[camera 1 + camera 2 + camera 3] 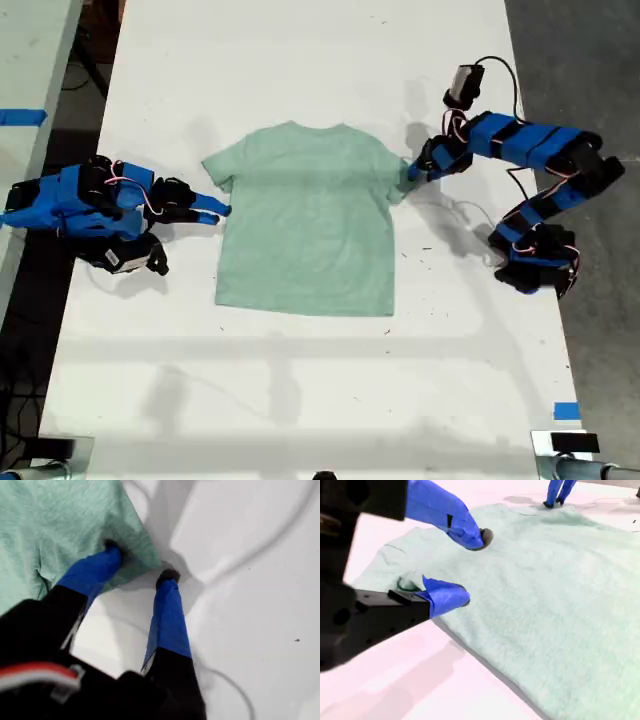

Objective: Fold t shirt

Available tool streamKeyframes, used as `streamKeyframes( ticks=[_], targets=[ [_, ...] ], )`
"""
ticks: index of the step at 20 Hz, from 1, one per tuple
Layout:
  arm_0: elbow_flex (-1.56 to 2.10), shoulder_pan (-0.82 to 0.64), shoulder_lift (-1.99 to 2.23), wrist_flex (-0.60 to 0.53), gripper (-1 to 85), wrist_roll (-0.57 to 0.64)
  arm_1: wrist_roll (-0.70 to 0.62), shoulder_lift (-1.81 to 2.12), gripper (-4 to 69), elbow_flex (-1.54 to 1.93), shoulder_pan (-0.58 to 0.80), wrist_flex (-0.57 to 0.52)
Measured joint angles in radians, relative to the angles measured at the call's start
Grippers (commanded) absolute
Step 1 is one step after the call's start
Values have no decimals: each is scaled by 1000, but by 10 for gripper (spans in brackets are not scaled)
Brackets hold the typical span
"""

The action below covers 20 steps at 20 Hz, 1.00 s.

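Note:
The pale mint-green t shirt [305,215] lies flat on the white table [300,400], neck toward the far edge. My first gripper [410,172] is at the sleeve on the exterior view's right. It is open [140,560], with one fingertip [112,547] pressed on the sleeve's hem and the other [167,576] on bare table just beside the cloth. My second gripper [220,210] is at the sleeve on the exterior view's left. It is open [472,567], one finger [470,532] above the t shirt [545,605] and the other [447,595] low at the sleeve's edge.
Dark floor runs along the table's edge on the exterior view's right, past the first arm's base [535,265]. A second white surface with blue tape [20,116] stands at the exterior view's left. Another blue tape piece [566,410] marks the near corner on the exterior view's right.

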Motion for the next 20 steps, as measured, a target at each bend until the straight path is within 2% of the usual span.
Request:
streamKeyframes(
  ticks=[5,9,12,16,17,18,19,20],
  targets=[
    [0,0,0,0,148,0,0,3,19,-2,0,14],
    [0,0,0,0,148,0,2,32,19,-178,-25,155],
    [0,0,0,0,148,0,8,34,110,-216,-29,196],
    [0,0,0,0,148,0,32,43,192,-118,-31,141],
    [0,0,0,0,148,0,40,14,181,-89,-31,104],
    [0,0,0,0,148,0,55,-28,63,-64,-31,75],
    [0,0,0,0,148,0,67,-55,19,-63,-29,64],
    [0,0,0,0,148,0,72,-64,19,-64,-28,60]
  ],
)
